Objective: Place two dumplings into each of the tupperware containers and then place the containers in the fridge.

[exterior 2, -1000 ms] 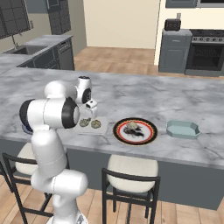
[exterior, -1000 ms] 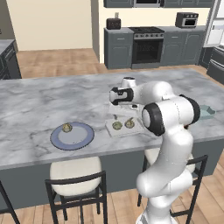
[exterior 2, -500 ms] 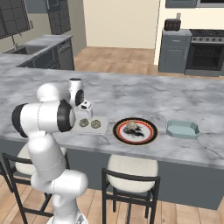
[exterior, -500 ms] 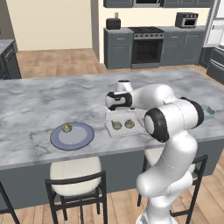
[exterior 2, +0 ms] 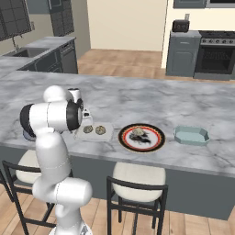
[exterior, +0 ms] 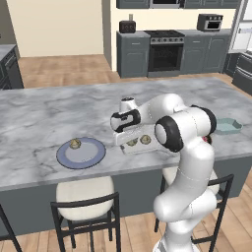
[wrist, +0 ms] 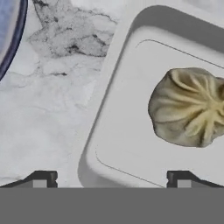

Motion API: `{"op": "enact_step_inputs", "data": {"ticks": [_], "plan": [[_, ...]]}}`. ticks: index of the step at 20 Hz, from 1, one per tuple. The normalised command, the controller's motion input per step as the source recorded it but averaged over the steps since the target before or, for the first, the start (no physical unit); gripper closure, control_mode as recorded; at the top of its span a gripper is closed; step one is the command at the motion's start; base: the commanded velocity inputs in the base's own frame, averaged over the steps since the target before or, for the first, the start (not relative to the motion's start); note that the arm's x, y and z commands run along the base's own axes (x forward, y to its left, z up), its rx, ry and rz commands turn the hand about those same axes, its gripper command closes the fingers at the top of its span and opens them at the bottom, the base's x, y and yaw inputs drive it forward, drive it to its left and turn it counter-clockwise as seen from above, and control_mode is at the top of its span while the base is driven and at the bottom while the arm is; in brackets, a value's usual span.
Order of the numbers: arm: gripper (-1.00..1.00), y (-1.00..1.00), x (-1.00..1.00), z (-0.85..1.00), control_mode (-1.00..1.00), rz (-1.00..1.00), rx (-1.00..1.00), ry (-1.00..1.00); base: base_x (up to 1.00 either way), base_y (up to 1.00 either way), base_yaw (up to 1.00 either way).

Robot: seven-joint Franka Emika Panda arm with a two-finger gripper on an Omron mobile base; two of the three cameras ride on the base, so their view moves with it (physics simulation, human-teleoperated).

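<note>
A pale tupperware container [exterior: 140,145] [exterior 2: 94,133] [wrist: 131,131] lies on the marble counter with two dumplings [exterior: 145,140] [exterior 2: 100,130] in it. One dumpling [wrist: 188,107] shows close up. My gripper [exterior: 122,138] [exterior 2: 84,123] [wrist: 111,181] hangs open low over the container's left rim and holds nothing. Another dumpling [exterior: 75,143] sits on the blue-grey plate [exterior: 80,153] [wrist: 8,39] to the left. The second tupperware container [exterior: 227,126] [exterior 2: 191,136] stands empty at the right. What looks like the fridge [exterior: 243,47] shows at the far right edge.
A red-and-black-rimmed plate [exterior 2: 141,137] with a dumpling [exterior 2: 137,133] on it lies between the two containers. Two stools [exterior: 86,197] [exterior 2: 137,179] stand at the counter's front edge. Grey cabinets with a black oven [exterior: 165,54] line the back wall.
My gripper has moved left and down, from over the container's middle to its left rim near the blue-grey plate. It stays open. Nothing else has moved.
</note>
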Motion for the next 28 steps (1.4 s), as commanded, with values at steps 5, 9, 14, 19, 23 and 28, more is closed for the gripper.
{"op": "enact_step_inputs", "data": {"ticks": [5, 9, 14, 19, 23, 28], "plan": [[-1.0, 0.02, 0.28, -0.45, -1.0, 0.19, 0.0, 0.0, 0.0, 0.0, 0.0], [-1.0, 0.02, -0.01, -0.16, -1.0, 0.13, 0.0, 0.0, 0.0, 0.0, 0.0], [-1.0, 0.03, -0.38, 0.1, -1.0, 0.05, 0.0, -0.01, 0.0, 0.0, 0.0], [-1.0, 0.04, -0.1, -0.03, -1.0, 0.04, 0.0, 0.0, 0.0, 0.0, 0.0], [-1.0, 0.19, 0.36, -0.62, -1.0, 0.07, 0.0, 0.05, 0.0, 0.0, 0.0], [-1.0, 0.13, 0.46, -0.67, -1.0, 0.07, 0.0, 0.04, 0.0, 0.0, 0.0]]}}
